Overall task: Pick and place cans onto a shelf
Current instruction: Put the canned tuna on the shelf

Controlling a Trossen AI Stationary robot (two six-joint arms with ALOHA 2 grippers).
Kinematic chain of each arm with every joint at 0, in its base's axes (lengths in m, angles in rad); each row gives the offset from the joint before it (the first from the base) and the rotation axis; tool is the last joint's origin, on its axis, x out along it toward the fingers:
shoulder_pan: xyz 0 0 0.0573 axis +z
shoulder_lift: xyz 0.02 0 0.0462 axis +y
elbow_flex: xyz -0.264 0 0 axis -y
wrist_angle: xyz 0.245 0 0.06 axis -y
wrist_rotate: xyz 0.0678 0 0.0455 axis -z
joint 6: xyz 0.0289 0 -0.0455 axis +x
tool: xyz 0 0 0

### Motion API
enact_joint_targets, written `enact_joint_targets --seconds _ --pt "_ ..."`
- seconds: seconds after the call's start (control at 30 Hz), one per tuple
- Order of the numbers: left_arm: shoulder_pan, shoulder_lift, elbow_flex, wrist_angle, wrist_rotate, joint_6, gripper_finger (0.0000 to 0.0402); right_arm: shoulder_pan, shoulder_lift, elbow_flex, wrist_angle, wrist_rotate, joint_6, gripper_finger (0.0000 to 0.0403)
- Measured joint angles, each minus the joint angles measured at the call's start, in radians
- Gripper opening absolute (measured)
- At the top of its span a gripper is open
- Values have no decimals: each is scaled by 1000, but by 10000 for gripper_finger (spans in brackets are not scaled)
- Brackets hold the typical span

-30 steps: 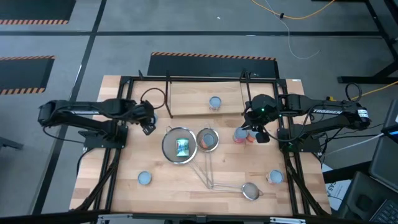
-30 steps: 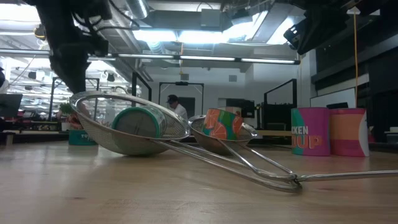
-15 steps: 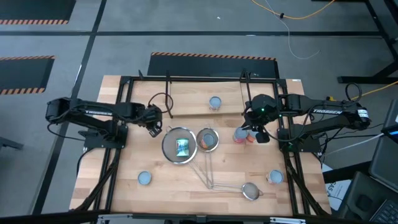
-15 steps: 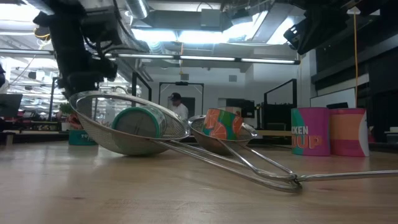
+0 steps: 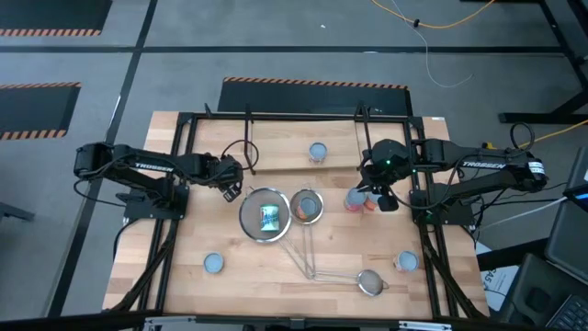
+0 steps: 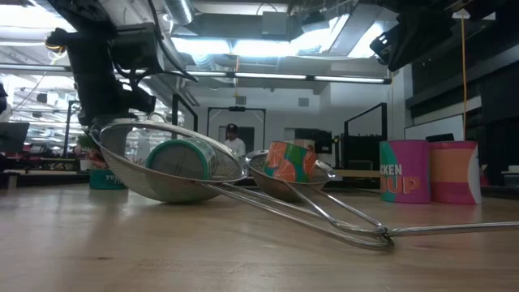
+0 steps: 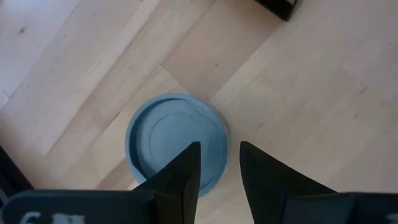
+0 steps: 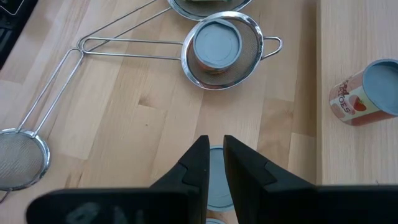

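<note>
My left gripper (image 5: 230, 182) (image 7: 219, 149) hangs open, pointing down, just above an upright can with a pale blue top (image 7: 177, 146). One finger is over the top and the other past its rim. In the low view this can (image 6: 104, 178) stands behind the large strainer (image 5: 266, 216), which holds a green can on its side (image 6: 180, 160). The medium strainer holds another can (image 8: 217, 45). One can (image 8: 364, 93) stands on the shelf board (image 5: 285, 147). My right gripper (image 5: 384, 198) (image 8: 214, 142) hovers narrowly open above a can (image 8: 214, 186).
Two upright cans (image 5: 358, 200) stand by my right gripper. Single cans stand near the front left (image 5: 213, 263) and front right (image 5: 405, 262). A small strainer (image 5: 370, 282) lies at the front, and the strainers' long handles (image 5: 308, 257) cross the table's middle. A person stands in the room behind (image 6: 233, 139).
My left gripper has come down and moved a little toward the table's right, closer to the rim of the large strainer and over the can beside it. Its fingers have stayed apart. No can or strainer has moved.
</note>
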Motion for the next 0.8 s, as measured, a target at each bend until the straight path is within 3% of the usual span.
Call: enact_joint_targets --seconds 0.63,0.8 --pt "0 -2 -72 67 -3 -48 105 0 0 0 0 0 0 53" --pt "0 -2 -72 67 -2 -47 87 0 0 0 0 0 0 53"
